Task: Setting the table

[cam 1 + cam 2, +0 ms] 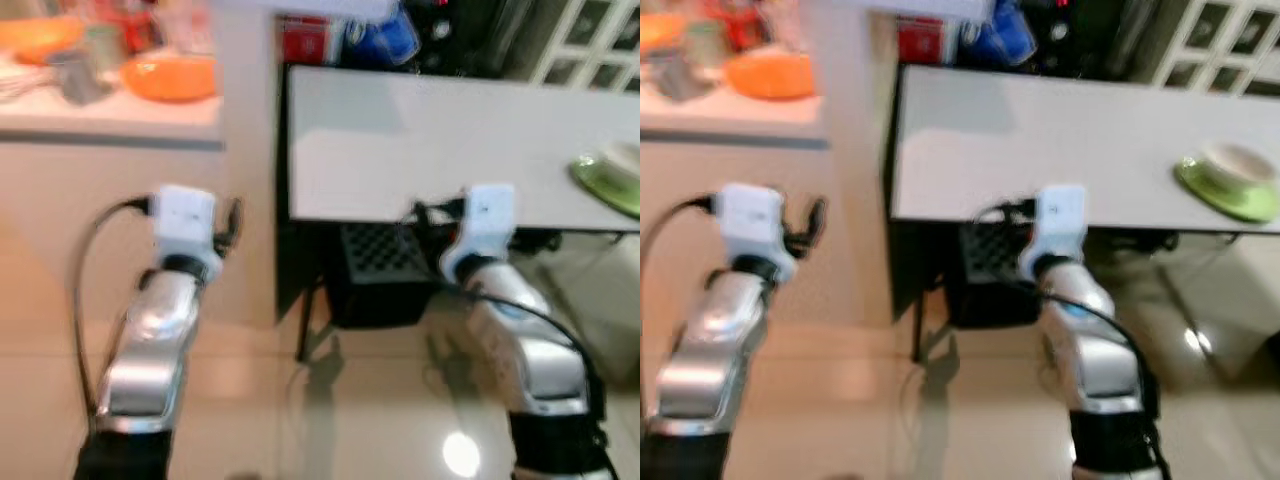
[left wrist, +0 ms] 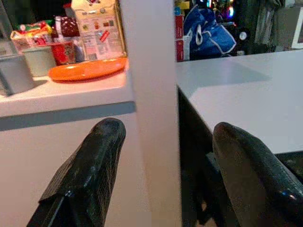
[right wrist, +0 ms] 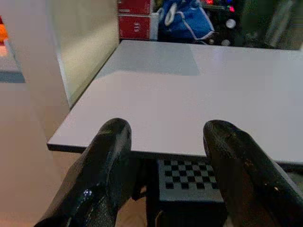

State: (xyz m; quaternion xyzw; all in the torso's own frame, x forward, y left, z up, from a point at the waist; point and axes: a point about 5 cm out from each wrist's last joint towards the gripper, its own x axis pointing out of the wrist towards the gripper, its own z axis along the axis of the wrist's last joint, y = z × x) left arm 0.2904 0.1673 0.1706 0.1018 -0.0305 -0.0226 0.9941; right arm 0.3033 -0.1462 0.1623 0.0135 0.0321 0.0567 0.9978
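1. Arms first, from the left: the left arm (image 1: 150, 340) is raised forward before the pale counter front, silver-shelled with a white wrist block and a black cable looping off its outer side.
2. The left gripper (image 2: 165, 156) points at a white vertical panel edge (image 2: 149, 94) between counter and table; its two black, finely textured fingers (image 2: 90, 165) stand well apart and hold nothing.
3. On the counter (image 1: 110, 120) sits an orange plate (image 1: 172, 77), smooth and shallow, with a grey-green cup (image 2: 39, 59), printed food packets (image 2: 97, 28) and another orange dish (image 1: 35, 35) behind and beside it. The plate lies ahead of the left gripper and above it, apart from the fingers.
4. The table (image 1: 440, 150) is a flat white matte slab with a thin dark edge. Under it stands a black box with a checkerboard pattern (image 3: 189, 175).
5. The right arm (image 1: 520, 340) reaches forward with its white wrist block at the table's near edge. The right gripper (image 3: 163, 156) sits just in front of that edge and above it, fingers spread wide and empty.
6. A green plate (image 1: 1230, 190) with a pale bowl (image 1: 1238, 162) on it rests near the table's right end, well apart from the right gripper.
7. Red boxes (image 3: 135, 19) and a blue bag (image 3: 187, 21) stand beyond the table's far side.
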